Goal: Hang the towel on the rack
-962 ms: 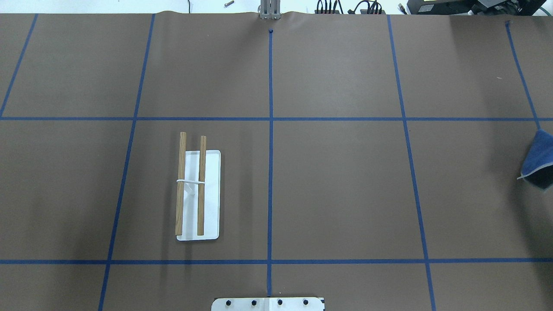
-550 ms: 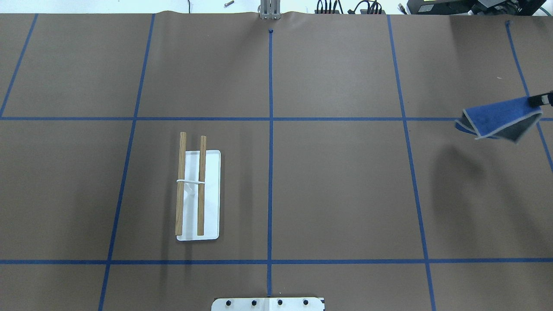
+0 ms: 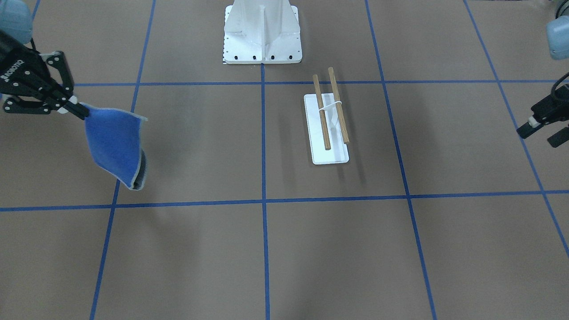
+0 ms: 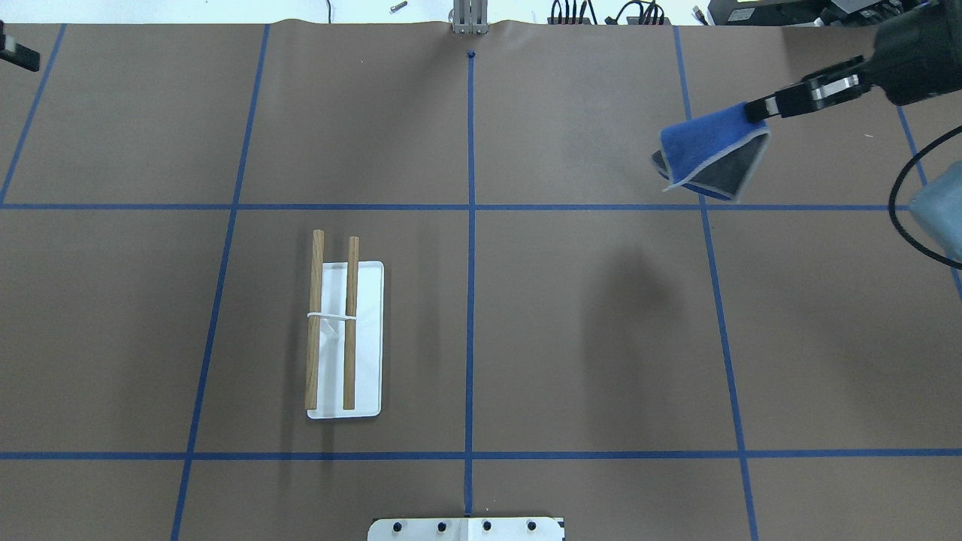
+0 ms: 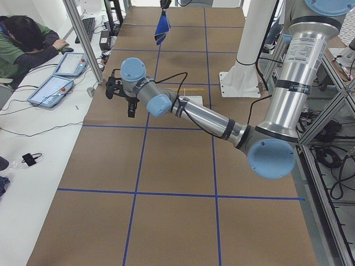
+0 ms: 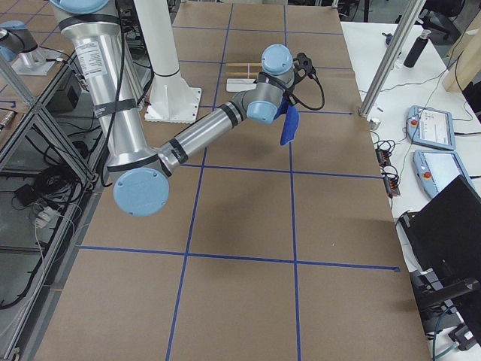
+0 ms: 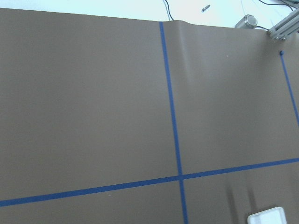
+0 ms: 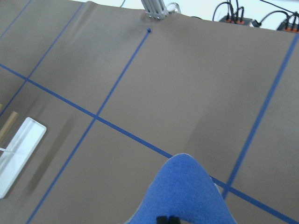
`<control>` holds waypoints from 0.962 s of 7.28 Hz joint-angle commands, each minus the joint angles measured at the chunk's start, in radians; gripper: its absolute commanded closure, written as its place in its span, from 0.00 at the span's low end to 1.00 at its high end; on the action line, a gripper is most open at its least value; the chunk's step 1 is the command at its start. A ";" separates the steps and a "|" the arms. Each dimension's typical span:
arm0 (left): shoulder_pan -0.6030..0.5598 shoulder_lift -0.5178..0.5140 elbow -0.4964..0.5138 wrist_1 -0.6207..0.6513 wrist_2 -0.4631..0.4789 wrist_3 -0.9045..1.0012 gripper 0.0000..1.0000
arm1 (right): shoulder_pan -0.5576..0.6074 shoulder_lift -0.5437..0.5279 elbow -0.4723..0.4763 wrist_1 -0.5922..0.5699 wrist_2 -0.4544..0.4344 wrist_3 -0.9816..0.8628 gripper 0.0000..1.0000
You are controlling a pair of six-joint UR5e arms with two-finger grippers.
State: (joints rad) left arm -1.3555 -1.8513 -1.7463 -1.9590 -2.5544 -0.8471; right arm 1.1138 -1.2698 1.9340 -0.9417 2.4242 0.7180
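The rack (image 4: 368,338) is a white flat base with two brown dowel rods, left of the table's centre line; it also shows in the front view (image 3: 331,153) and the right wrist view (image 8: 21,144). My right gripper (image 4: 757,112) is shut on a corner of the blue towel (image 4: 706,146), which hangs in the air over the far right of the table. In the front view the gripper (image 3: 79,110) holds the towel (image 3: 113,144) draped downward. My left gripper (image 3: 541,134) is open and empty, far to the rack's left side.
The white bolted robot pedestal (image 3: 262,31) stands at the near middle edge. Blue tape lines grid the brown table (image 4: 586,338). A metal post (image 4: 467,19) and cables sit at the far edge. An operator (image 5: 25,41) with tablets sits beyond it.
My right gripper has carried the towel from the table's right edge up and inward toward the far right square. The left gripper's tip has come into the overhead view at the top left.
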 commanded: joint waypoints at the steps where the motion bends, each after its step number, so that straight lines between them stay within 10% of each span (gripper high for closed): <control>1: 0.112 -0.112 0.007 -0.001 0.002 -0.337 0.02 | -0.164 0.119 0.025 0.000 -0.167 0.192 1.00; 7: 0.326 -0.276 0.025 -0.001 0.011 -0.877 0.02 | -0.500 0.312 0.040 -0.055 -0.578 0.316 1.00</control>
State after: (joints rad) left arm -1.0560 -2.1019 -1.7246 -1.9604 -2.5438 -1.6456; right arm 0.6617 -1.0005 1.9738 -0.9871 1.9154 1.0132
